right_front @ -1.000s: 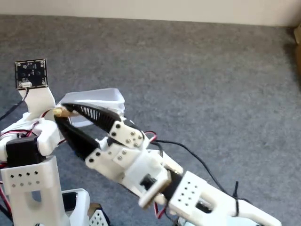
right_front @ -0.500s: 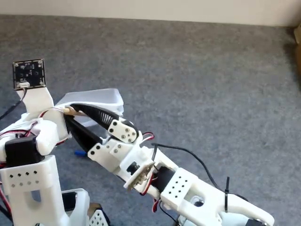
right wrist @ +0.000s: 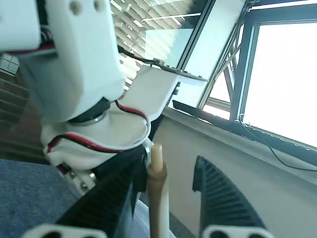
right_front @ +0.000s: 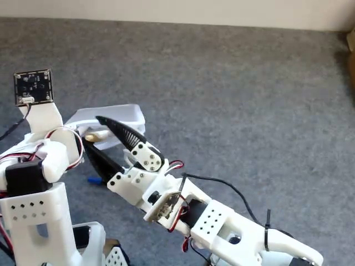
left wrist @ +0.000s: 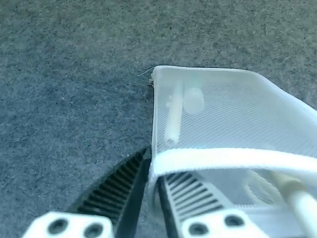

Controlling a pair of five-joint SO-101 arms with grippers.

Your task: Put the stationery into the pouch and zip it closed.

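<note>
Firmly, the rim of the mesh pouch (left wrist: 223,114) is pinched between the closed fingers of the left gripper (left wrist: 152,167), and the pouch is held up off the carpet (right_front: 249,100). The right gripper (right_front: 93,133) is held at the pouch's mouth with jaws parted, a beige stick (right wrist: 157,198) resting against one finger only. A white rod (left wrist: 173,116) is seen through the mesh, and a blue item (right_front: 94,180) lies on the carpet below.
</note>
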